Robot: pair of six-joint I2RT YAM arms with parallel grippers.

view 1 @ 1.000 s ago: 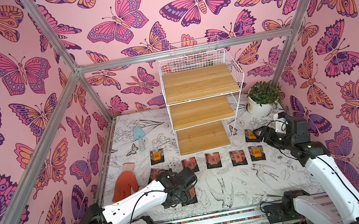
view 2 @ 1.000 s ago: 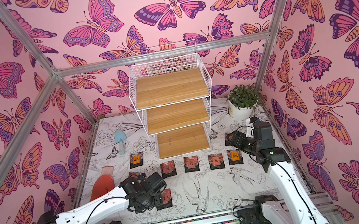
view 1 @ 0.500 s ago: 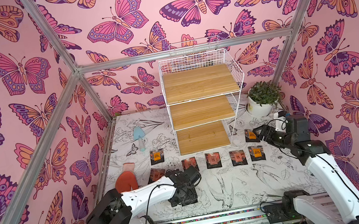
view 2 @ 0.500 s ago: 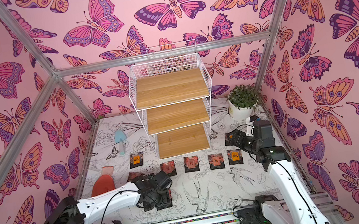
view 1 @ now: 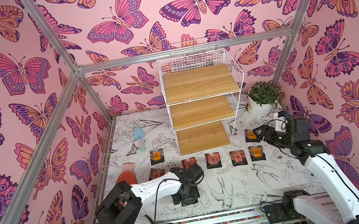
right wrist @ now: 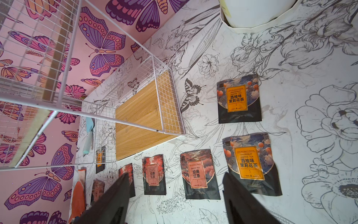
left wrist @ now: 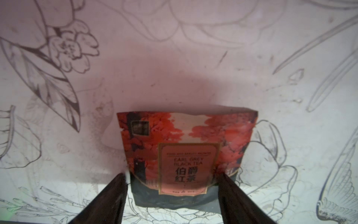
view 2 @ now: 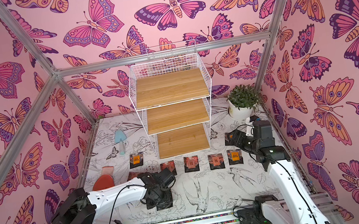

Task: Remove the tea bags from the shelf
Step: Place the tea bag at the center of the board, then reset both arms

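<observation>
On the printed surface [view 1: 234, 182] in front of the shelf [view 1: 201, 84], the tea bags [view 1: 213, 160] lie flat. There is a row just before the lowest board, one orange-labelled bag to each side of that board, and an Earl Grey sachet [left wrist: 186, 155] nearer the robot, under the left tool [left wrist: 171, 174]. All three boards of the shelf are bare in both top views, and the left tool has come down open to a bag that already lay on the table. The left tool points down with its jaws wide, one finger on each side of the sachet's near end. The sachet rests on the surface and does not look gripped, though one finger stands right against its edge. The right tool [right wrist: 175, 175] hovers with jaws just as wide and nothing between them, above the right end of the row, near the plant pot [view 1: 259, 109]. The next move, as I judge it, calls for the left tool to stay low and close on the sachet or shift it. Against the frame a second earlier, the left arm's elbow has swung in toward the middle and now covers more of the orange glove [view 1: 126, 175], while its tool has stayed over the same sachet. The right arm, the row of bags and the shelf are unchanged.
</observation>
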